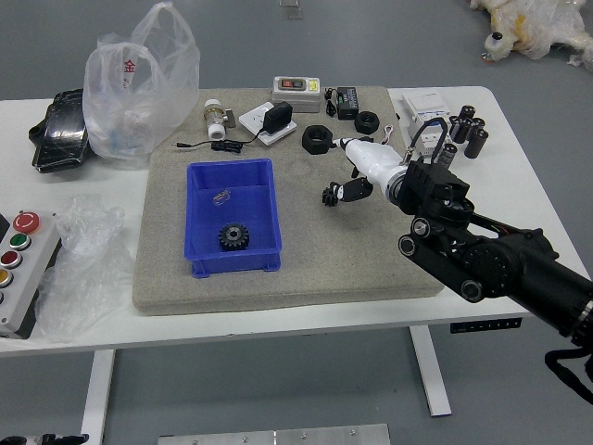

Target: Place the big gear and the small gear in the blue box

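My right hand is over the mat, right of the box. Its fingers are extended and apart, with no object gripped. A toothed black gear, seemingly the big one, lies inside the blue box, toward its near side. The small gear appears as a little dark toothed piece on the mat at my right thumb's tip; whether they touch, I cannot tell. Only a sliver of my left hand shows at the lower left corner.
Inside the box is a small clear packet. Black rings, a charger and a meter sit along the mat's far part. Dark cylinders stand at the right; a button panel is at the left.
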Motion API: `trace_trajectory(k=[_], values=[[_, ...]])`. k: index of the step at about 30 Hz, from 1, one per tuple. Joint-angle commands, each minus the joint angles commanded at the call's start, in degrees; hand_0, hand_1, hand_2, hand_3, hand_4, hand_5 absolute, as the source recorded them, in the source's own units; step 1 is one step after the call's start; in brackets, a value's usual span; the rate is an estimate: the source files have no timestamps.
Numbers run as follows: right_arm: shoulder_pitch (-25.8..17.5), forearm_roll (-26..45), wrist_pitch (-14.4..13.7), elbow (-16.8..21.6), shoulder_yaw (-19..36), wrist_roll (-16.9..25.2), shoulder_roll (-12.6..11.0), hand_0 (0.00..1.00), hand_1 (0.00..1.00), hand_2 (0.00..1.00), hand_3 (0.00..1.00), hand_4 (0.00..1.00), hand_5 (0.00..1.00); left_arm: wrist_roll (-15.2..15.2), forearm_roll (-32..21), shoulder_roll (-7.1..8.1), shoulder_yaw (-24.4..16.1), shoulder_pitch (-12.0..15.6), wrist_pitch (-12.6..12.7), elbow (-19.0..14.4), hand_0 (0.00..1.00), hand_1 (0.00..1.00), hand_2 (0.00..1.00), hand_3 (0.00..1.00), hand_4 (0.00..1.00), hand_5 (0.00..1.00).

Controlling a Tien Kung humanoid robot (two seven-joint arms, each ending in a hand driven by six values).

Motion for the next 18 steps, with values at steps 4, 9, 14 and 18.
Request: trace_trajectory(k=[4, 9, 14, 18], values=[[0.46, 1.75, -0.01, -2.13, -1.77, 0.84, 0.51, 0.320, 0.551, 0.912, 0.945, 0.922, 0.416, 0.11, 0.45, -0.01, -0.38, -0.09, -0.14, 0.00, 0.662, 0.624, 0.589, 0.665, 0.672, 0.358], [1.24, 4.31, -0.86, -4.37, -4.66, 1.52, 0.81, 0.320, 0.551, 0.912, 0.945, 0.922, 0.416, 0.23, 0.77, 0.06, -0.68, -0.10, -0.22, -0.01, 0.662, 0.624, 0.589, 0.665, 0.672, 0.358], [1.94, 5.86, -1.92, -4.72, -7.30, 1.90, 1.43, 0.313, 0.536, 0.875, 0.927, 0.922, 0.411, 0.46, 0.96, 0.08, -0.97, -0.06, -0.18, -0.04, 0.662, 0.623, 0.589, 0.665, 0.673, 0.359], [2.46, 6.91, -3.65, -5.82, -9.97, 2.09, 2.12, 0.295, 0.498, 0.724, 0.825, 0.680, 0.199, 0.46, 0.91, 0.05, -0.94, -0.15, -0.18, -0.05, 0.662, 0.624, 0.589, 0.665, 0.674, 0.360]])
